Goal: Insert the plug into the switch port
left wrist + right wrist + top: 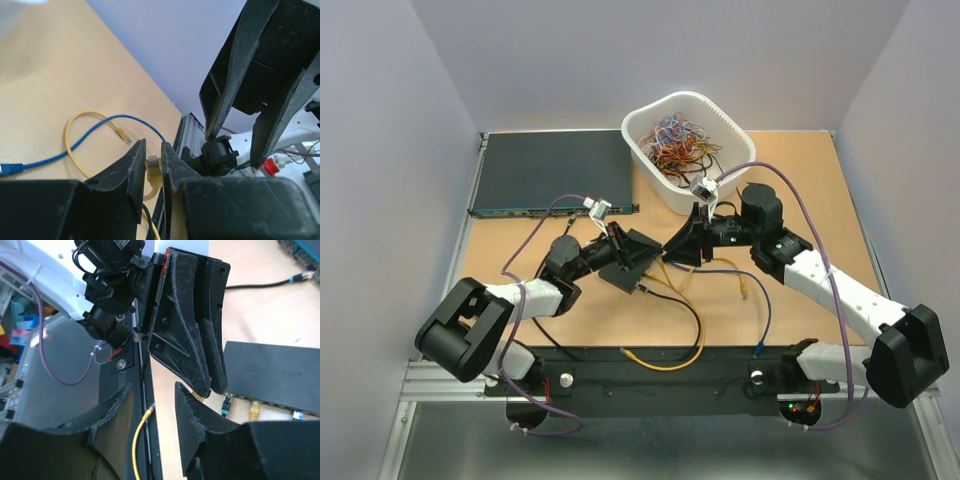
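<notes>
My left gripper (153,148) is shut on a yellow plug (153,167), whose clear tip sticks out between the fingers. In the right wrist view those same left fingers (190,335) hang just left of the small black switch (272,372), with the plug tip (199,396) at their lower end. The switch port row (275,405) runs along the box's near edge, and three cables sit plugged into it. My right gripper (152,387) is open with nothing between its fingers, close beside the left one. From above, the left gripper (621,252) and right gripper (672,250) meet over the switch (625,281).
A wide dark rack unit (555,172) lies at the back left. A white basket (685,150) full of cables stands at the back centre. Loose yellow (665,362), blue (765,318) and black cables trail across the table toward the near rail (650,385).
</notes>
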You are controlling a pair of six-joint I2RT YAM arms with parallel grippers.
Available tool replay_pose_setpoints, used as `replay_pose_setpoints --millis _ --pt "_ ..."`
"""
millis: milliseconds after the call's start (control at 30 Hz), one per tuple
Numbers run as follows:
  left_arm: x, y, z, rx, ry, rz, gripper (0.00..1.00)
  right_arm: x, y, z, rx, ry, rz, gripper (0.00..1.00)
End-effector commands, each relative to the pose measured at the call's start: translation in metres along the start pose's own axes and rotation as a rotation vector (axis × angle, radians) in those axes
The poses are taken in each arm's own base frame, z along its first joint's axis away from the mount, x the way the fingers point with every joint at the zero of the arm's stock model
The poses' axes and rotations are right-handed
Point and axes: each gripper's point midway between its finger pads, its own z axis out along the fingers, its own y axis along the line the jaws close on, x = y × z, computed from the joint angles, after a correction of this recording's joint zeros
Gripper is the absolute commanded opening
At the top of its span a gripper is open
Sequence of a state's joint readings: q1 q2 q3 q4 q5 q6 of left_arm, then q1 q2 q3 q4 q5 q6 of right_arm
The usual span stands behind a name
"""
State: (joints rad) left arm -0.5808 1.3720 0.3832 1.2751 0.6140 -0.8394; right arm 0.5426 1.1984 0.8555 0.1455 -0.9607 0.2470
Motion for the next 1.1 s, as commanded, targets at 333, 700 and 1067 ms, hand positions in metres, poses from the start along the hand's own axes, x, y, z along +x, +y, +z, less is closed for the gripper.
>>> replay_pose_setpoints --millis 333,700,1067 --pt "-0.064 -0.133 -0.036 0.48 -0.302 0.361 0.0 0.005 -0.005 0.008 -0.06 0.004 0.026 0.39" --pt "-0.069 -0.14 -0.04 0.474 -0.317 0.382 0.0 0.007 0.001 0.01 -0.118 0.004 0.046 0.39" --pt "-0.07 -0.14 -0.034 0.467 -0.323 0.376 0.0 0.006 0.009 0.009 -0.166 0.001 0.049 0.34"
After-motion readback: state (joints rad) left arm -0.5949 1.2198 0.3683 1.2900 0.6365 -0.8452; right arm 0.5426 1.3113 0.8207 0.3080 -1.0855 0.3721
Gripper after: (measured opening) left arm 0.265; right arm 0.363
